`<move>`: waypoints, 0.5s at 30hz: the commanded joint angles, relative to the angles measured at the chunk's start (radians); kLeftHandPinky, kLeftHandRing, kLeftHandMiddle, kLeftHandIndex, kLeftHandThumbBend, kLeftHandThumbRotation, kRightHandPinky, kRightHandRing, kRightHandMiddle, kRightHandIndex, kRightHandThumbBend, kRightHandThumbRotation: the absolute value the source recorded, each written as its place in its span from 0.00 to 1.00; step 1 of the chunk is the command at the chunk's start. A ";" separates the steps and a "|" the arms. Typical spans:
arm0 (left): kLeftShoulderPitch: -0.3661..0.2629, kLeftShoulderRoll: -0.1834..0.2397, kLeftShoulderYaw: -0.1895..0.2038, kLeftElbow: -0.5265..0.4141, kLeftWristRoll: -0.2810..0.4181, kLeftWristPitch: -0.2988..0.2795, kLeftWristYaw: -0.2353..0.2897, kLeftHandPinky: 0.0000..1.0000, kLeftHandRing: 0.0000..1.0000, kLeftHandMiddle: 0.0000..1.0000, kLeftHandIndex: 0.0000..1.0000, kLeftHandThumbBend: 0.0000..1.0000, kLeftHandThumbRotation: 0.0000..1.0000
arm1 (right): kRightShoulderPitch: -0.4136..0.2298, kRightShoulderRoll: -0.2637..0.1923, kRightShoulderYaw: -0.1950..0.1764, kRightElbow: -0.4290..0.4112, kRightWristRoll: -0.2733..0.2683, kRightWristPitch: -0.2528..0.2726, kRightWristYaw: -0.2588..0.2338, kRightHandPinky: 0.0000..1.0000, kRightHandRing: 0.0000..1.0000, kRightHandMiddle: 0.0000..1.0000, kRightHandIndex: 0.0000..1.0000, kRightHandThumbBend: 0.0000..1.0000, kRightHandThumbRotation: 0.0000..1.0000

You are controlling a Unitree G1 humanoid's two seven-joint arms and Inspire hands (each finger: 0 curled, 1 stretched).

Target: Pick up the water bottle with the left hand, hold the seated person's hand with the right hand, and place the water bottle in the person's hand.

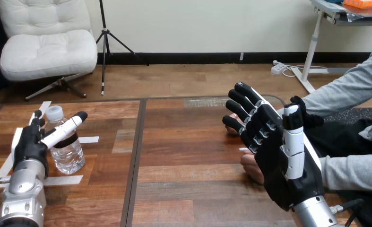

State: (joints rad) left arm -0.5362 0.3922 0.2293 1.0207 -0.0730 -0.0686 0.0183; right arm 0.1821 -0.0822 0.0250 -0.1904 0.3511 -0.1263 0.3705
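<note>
One clear plastic water bottle [69, 153] with a white cap and a dark band stands upright near the left edge of the brown wooden table [184, 156]. The robot's left hand [29, 144] sits just beside it, unclenched, its straight thumb [63, 128] lying across the bottle's front and its fingers up by the cap's left side. The robot's right hand [273, 156] is raised at the table's right with its fingers spread and straight, gripping nothing, and the person's hand [251, 168] shows partly behind it; whether the two touch cannot be told.
</note>
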 commanded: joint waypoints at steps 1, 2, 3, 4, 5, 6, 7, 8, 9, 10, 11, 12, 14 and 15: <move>-0.069 0.015 0.007 -0.004 -0.002 -0.030 -0.004 1.00 1.00 1.00 1.00 0.95 0.29 | -0.049 0.002 -0.006 -0.040 0.005 -0.013 0.003 0.90 0.94 0.93 0.90 0.76 1.00; -0.070 0.015 0.006 -0.004 -0.002 -0.029 -0.004 1.00 1.00 1.00 1.00 0.95 0.29 | -0.050 0.002 -0.006 -0.040 0.005 -0.013 0.004 0.90 0.94 0.93 0.90 0.76 1.00; -0.070 0.015 0.006 -0.004 -0.001 -0.028 -0.005 1.00 1.00 1.00 1.00 0.96 0.29 | -0.050 0.003 -0.006 -0.040 0.006 -0.013 0.004 0.90 0.94 0.93 0.91 0.76 1.00; -0.070 0.015 0.006 -0.004 -0.001 -0.028 -0.005 1.00 1.00 1.00 1.00 0.96 0.28 | -0.050 0.003 -0.006 -0.039 0.006 -0.014 0.004 0.90 0.94 0.93 0.91 0.76 1.00; -0.070 0.014 0.009 -0.008 -0.006 -0.025 -0.010 1.00 1.00 1.00 1.00 0.96 0.28 | -0.049 0.003 -0.006 -0.040 0.006 -0.014 0.004 0.90 0.94 0.93 0.91 0.76 1.00; -0.070 0.013 0.011 -0.011 -0.010 -0.022 -0.015 1.00 1.00 1.00 1.00 0.95 0.27 | -0.049 0.003 -0.006 -0.040 0.006 -0.014 0.003 0.90 0.94 0.93 0.91 0.76 1.00; -0.070 0.013 0.012 -0.013 -0.012 -0.021 -0.017 1.00 1.00 1.00 1.00 0.95 0.26 | -0.049 0.003 -0.006 -0.040 0.005 -0.014 0.003 0.90 0.94 0.93 0.91 0.76 1.00; -0.070 0.012 0.015 -0.013 -0.017 -0.020 -0.023 1.00 1.00 1.00 1.00 0.95 0.26 | -0.048 0.003 -0.006 -0.041 0.006 -0.013 0.003 0.90 0.94 0.93 0.91 0.76 1.00; -0.070 0.012 0.017 -0.013 -0.019 -0.020 -0.026 1.00 1.00 1.00 1.00 0.94 0.25 | -0.048 0.003 -0.006 -0.041 0.006 -0.012 0.003 0.90 0.94 0.93 0.91 0.76 1.00; -0.070 0.012 0.018 -0.012 -0.020 -0.021 -0.029 1.00 1.00 1.00 1.00 0.94 0.24 | -0.048 0.003 -0.006 -0.041 0.006 -0.012 0.002 0.90 0.94 0.93 0.91 0.76 1.00; -0.070 0.011 0.019 -0.015 -0.021 -0.019 -0.031 1.00 1.00 1.00 1.00 0.94 0.23 | -0.048 0.003 -0.006 -0.042 0.007 -0.011 0.002 0.90 0.94 0.93 0.91 0.76 1.00; -0.069 0.011 0.019 -0.017 -0.021 -0.018 -0.032 1.00 1.00 1.00 1.00 0.92 0.21 | -0.048 0.003 -0.007 -0.042 0.008 -0.010 0.002 0.90 0.94 0.93 0.91 0.76 1.00; -0.069 0.010 0.020 -0.019 -0.022 -0.018 -0.035 1.00 1.00 1.00 1.00 0.92 0.19 | -0.047 0.003 -0.007 -0.042 0.008 -0.010 0.002 0.90 0.94 0.93 0.91 0.76 1.00; -0.069 0.010 0.021 -0.018 -0.022 -0.018 -0.037 1.00 1.00 1.00 1.00 0.91 0.18 | -0.047 0.003 -0.007 -0.041 0.008 -0.010 0.002 0.90 0.94 0.93 0.91 0.76 1.00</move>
State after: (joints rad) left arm -0.5364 0.3920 0.2397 1.0260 -0.0816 -0.0686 -0.0085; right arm 0.1821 -0.0822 0.0250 -0.1904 0.3512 -0.1263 0.3707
